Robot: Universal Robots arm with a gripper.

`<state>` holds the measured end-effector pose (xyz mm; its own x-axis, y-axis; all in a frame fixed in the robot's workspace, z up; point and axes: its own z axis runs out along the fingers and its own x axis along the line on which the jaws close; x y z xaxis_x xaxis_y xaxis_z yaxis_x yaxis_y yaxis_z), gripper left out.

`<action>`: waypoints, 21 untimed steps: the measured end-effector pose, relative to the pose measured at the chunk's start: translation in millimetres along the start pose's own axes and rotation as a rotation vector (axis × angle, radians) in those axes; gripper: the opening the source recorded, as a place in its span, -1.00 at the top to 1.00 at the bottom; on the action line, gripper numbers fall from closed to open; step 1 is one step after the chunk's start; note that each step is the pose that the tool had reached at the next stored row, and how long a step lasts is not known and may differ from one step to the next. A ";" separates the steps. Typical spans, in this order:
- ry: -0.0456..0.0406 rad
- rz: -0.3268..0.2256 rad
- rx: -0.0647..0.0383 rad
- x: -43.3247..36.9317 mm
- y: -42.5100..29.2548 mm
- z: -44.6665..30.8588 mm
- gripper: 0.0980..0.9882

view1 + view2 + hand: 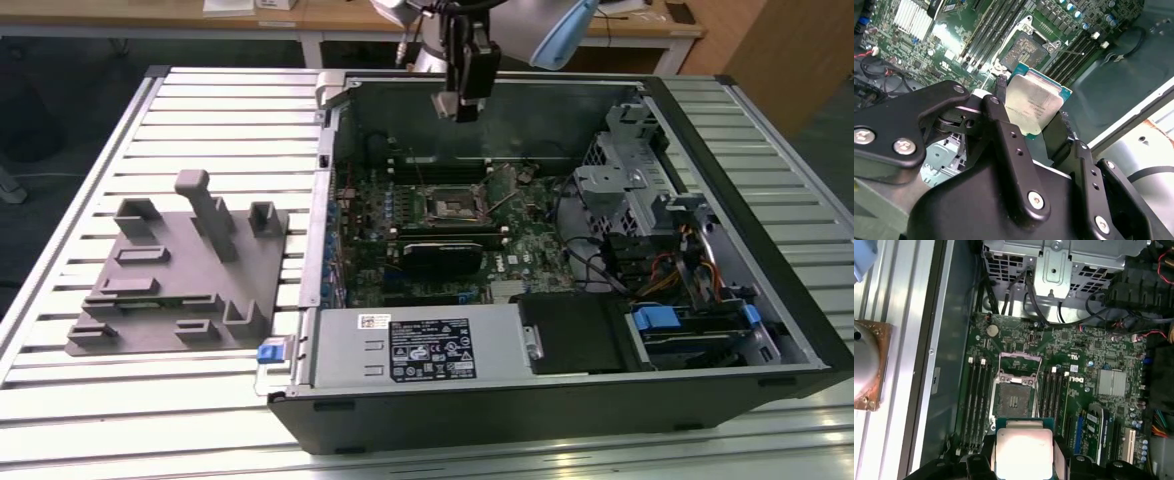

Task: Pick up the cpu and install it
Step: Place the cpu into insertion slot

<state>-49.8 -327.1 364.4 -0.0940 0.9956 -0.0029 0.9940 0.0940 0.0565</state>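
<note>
Slatted metal worktop [160,400] is carrying an open black computer case [534,425] beneath the black gripper [1032,101]. The green motherboard's square metal-framed socket [1013,399] is lying open below the gripper, which is pinching the silvery square cpu [1021,450] by its edges.

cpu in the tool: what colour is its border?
Teal-green, framing the silvery top of the cpu. It shows best in the second wrist view.

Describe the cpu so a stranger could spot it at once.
Find the open computer case on the slatted table, then the black gripper above its motherboard. Clamped in it is the cpu: a flat silvery square with a green edge, unlike the empty metal-framed socket below.
</note>
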 end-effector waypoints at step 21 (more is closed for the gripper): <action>-0.0008 0.014 0.000 0.3 -0.5 12.8 0.00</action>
<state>-49.6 -326.8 351.6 -0.0800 0.9968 -0.0028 0.9952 0.0800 0.0565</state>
